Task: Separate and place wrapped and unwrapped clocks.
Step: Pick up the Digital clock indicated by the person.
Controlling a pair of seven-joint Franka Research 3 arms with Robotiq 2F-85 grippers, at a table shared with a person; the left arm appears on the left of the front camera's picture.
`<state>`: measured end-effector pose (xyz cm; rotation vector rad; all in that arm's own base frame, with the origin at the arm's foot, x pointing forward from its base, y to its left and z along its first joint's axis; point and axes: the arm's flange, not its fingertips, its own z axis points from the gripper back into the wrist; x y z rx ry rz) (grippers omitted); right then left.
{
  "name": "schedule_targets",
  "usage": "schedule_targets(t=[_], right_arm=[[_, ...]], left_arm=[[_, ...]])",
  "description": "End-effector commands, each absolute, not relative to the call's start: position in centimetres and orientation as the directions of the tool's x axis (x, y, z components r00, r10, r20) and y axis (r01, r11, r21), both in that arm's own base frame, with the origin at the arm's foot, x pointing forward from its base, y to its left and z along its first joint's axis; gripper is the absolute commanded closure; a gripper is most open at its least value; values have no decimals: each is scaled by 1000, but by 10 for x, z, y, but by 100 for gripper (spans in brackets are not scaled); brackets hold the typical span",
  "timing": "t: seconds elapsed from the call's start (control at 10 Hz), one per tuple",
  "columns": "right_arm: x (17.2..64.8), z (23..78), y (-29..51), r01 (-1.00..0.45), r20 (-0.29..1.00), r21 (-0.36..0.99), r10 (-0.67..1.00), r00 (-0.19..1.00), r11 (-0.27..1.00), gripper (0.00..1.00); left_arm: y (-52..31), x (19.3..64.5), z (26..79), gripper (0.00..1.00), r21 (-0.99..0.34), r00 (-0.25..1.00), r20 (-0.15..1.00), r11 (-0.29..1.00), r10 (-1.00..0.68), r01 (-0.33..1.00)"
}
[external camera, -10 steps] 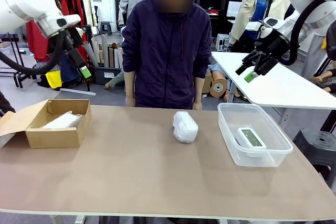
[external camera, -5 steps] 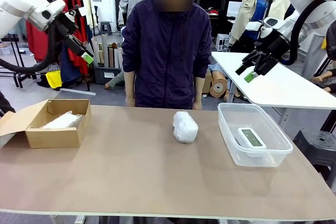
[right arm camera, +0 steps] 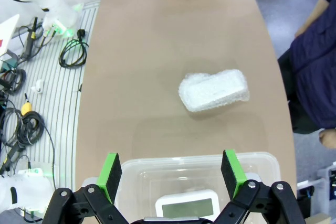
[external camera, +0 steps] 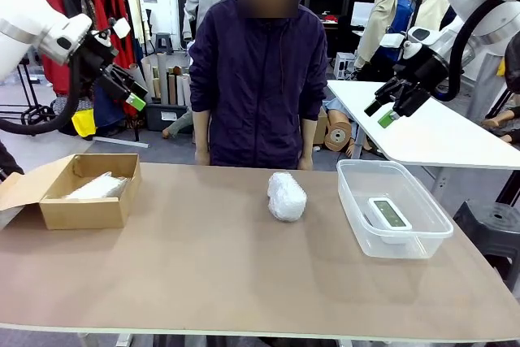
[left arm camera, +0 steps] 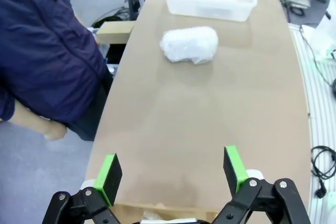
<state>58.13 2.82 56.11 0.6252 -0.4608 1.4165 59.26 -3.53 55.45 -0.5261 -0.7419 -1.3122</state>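
1. Left gripper and right gripper: both raised, jaws apart, holding nothing
2. Rounded bundle: lying mid-way along the table
3. Boxy bundle: inside the cardboard box
4. Clock: inside the clear tub

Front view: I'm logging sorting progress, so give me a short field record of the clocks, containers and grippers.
cardboard box: open, left end of the table, holding the boxy wrapped bundle
rounded wrapped bundle: loose mid-table, in front of the person
clear tub: right side, holding the bare white clock, screen up
left gripper: fingers open, empty, raised at left
right gripper: fingers open, empty, raised at right
unsorted: rounded wrapped bundle
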Motion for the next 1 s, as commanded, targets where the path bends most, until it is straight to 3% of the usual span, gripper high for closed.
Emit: schedule_targets(t=[0.0, 0.3, 0.9], right_arm=[[579, 562, 29, -992, 626, 123, 772, 106, 36, 0], [579, 562, 29, -992, 626, 123, 772, 106, 36, 0], [579, 562, 29, -992, 626, 123, 772, 106, 36, 0]], left_arm=[[-38, 573, 544, 0, 132, -1, 748, 147, -664, 980], [-37, 574, 538, 0, 117, -50, 733, 53, -679, 992], [-42, 578, 541, 0, 104, -12, 733, 95, -681, 990]])
